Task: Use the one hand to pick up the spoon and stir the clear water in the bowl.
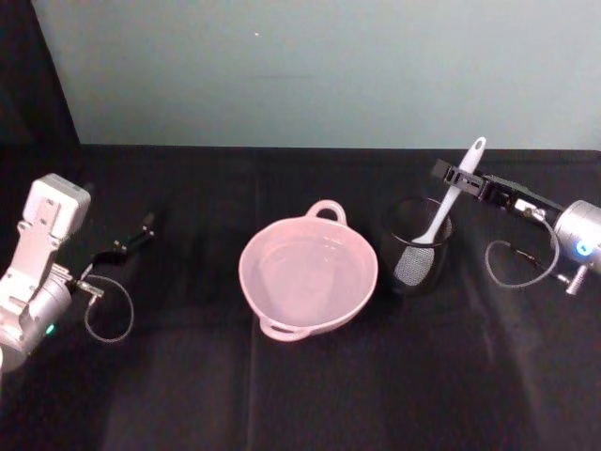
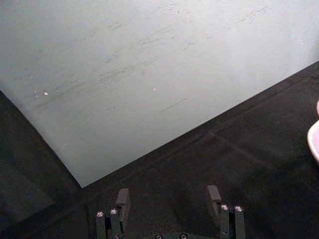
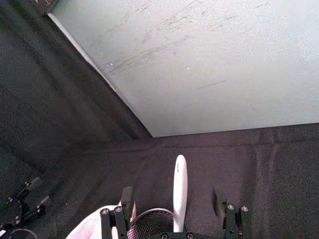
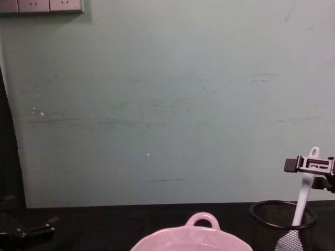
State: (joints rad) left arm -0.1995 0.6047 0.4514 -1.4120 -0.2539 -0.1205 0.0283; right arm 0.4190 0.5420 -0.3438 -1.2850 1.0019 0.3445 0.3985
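Off to the left, the left end effector (image 2: 168,195) sits idle low over the desk (image 1: 300,395), fingers apart and empty. In the middle is the bowl (image 1: 246,277), its water (image 1: 305,272) barely a glint. Close on its right the spoon (image 1: 440,214) stands head-down in a mesh cup (image 1: 392,246), handle leaning up and to the right. The right end effector (image 1: 460,177) straddles that handle high up, fingers spread with a gap either side. The spoon looks light, stiff and slick. I'd pinch the upper handle below the hole, squarely, or it may swivel. The desk wears black cloth, and a scuffed pale green wall (image 1: 329,75) stands behind.
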